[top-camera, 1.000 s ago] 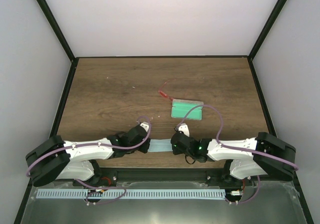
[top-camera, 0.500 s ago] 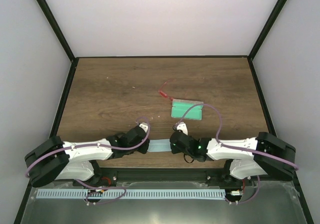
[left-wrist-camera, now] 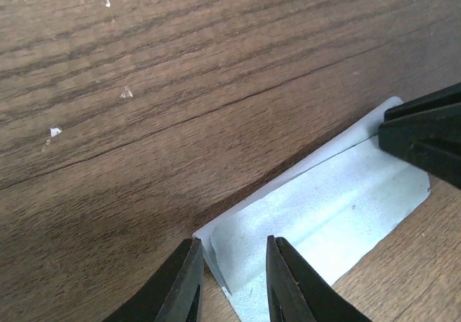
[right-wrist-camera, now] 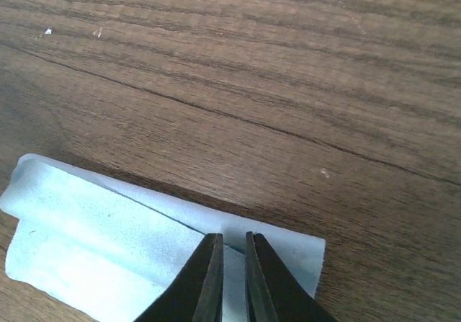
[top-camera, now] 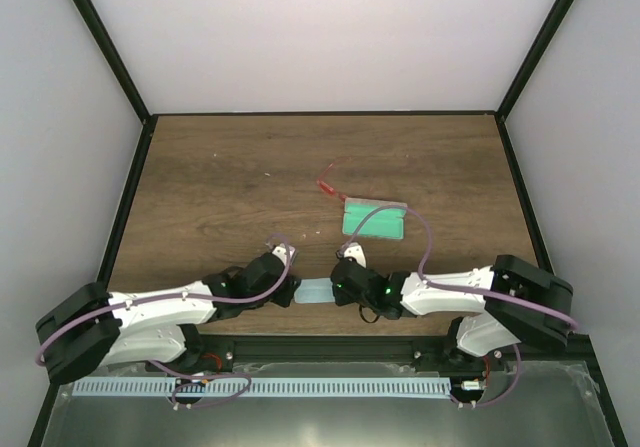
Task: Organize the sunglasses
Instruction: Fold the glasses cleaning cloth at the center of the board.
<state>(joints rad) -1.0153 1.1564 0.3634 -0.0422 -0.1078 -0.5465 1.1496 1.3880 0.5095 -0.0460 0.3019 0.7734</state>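
The red-framed sunglasses (top-camera: pixel 327 184) lie on the table beyond the open grey case with green lining (top-camera: pixel 374 219). The pale blue cloth (top-camera: pixel 314 291) lies folded near the front edge, between both grippers. My left gripper (top-camera: pixel 287 289) is open, its jaws astride the cloth's left corner (left-wrist-camera: pixel 232 264) without closing on it. My right gripper (top-camera: pixel 341 281) is closing on the cloth's folded upper layer at its right end (right-wrist-camera: pixel 230 258). The cloth shows in the left wrist view (left-wrist-camera: pixel 331 214) and the right wrist view (right-wrist-camera: pixel 86 243). The right gripper's fingers (left-wrist-camera: pixel 425 135) show in the left wrist view.
The wooden table (top-camera: pixel 220 187) is walled by white panels with a black frame. The front table edge runs just on the near side of both grippers. The case and sunglasses sit right of centre, about a hand's length beyond the cloth.
My right gripper has moved left, covering more of the cloth's right end so the cloth looks shorter. My left arm has shifted slightly left and lower.
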